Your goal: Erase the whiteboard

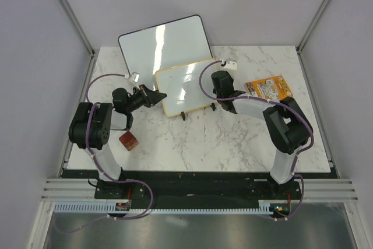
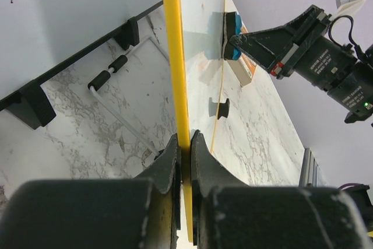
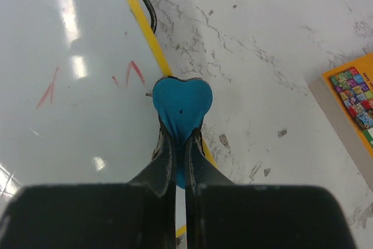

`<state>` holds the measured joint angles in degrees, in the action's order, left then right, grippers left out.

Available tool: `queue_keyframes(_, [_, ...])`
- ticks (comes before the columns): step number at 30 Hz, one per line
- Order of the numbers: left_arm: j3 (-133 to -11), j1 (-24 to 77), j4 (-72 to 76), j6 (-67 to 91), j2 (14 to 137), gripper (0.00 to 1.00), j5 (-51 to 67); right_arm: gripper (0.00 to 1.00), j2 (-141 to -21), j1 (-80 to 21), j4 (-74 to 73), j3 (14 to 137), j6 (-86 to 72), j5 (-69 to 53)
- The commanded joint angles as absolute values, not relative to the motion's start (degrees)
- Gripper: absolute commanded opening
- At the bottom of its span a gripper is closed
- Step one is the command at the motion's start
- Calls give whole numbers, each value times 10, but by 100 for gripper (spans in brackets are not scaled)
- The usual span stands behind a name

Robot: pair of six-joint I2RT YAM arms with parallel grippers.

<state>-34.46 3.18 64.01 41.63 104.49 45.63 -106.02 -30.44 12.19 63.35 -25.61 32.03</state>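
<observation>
The yellow-framed whiteboard [image 1: 185,88] stands tilted at the centre of the top view, just in front of a larger black-framed whiteboard [image 1: 166,39]. The left gripper [image 2: 185,144] pinches its yellow edge between narrow fingers. The right gripper [image 3: 182,141] clamps a blue heart-shaped eraser [image 3: 182,103] against the board's right edge, near faint red strokes [image 3: 135,72].

Nothing legible; print on the orange box [image 1: 267,89] looks too small to read.

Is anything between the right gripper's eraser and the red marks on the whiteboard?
Nothing visible: the right gripper holds the blue heart-shaped eraser against the yellow-framed whiteboard, only bare board between it and the red marks.
</observation>
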Motion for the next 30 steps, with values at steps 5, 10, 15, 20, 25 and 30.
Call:
queue_keyframes(5, [-338,24,632,368,1060,2,443,0,-1083,-384,83,671,-186,309])
queue_keyframes(10, [-338,24,632,368,1061,2,444,0,-1113,-412,81,727,-142,261])
queue_keyframes(15, [-338,24,632,368,1060,2,443,0,-1132,-416,71,761,-142,291])
queue_keyframes(20, [-338,24,632,368,1060,2,446,0,-1131,-391,58,773,-156,305])
queue_keyframes(25, [-338,24,633,368,1060,2,442,0,-1128,-345,30,779,-171,300])
queue_keyframes(30, [-338,24,632,368,1060,2,442,0,-1120,-311,23,755,-179,303])
